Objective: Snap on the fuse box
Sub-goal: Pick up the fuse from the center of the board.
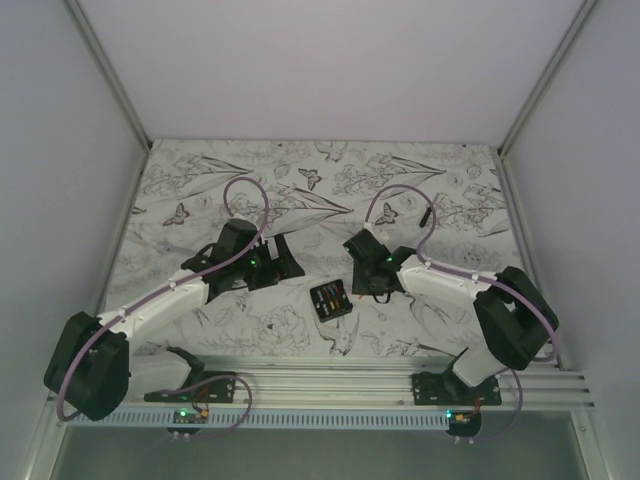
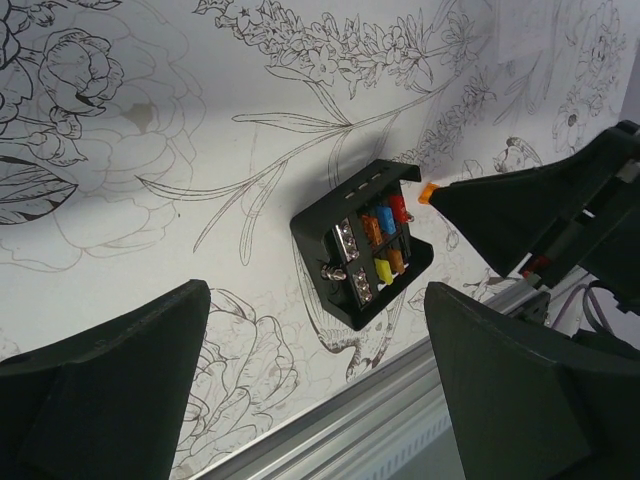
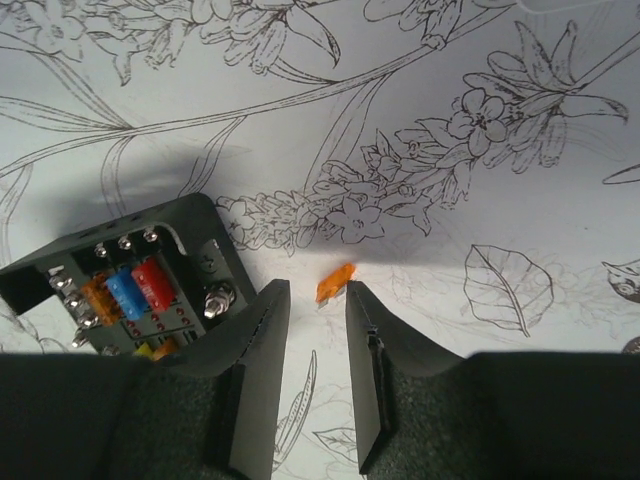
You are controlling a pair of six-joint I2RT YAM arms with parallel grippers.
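in the fuse box [image 2: 312,240], coloured fuses [image 2: 385,218]

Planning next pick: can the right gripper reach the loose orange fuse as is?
Probably yes: the orange fuse lies just ahead of the right gripper, jaws parted, nothing between them; the fuse box sits aside.

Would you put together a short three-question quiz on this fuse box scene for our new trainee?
1. Which fuse colours show in the fuse box?
2. True or false: the left gripper is shut on the fuse box.
3. The loose orange fuse is: A) inside the fuse box; B) just off the tips of the right gripper; C) in the left gripper.
Key: 1 red, blue, orange and yellow; 2 false, it is open; 3 B.
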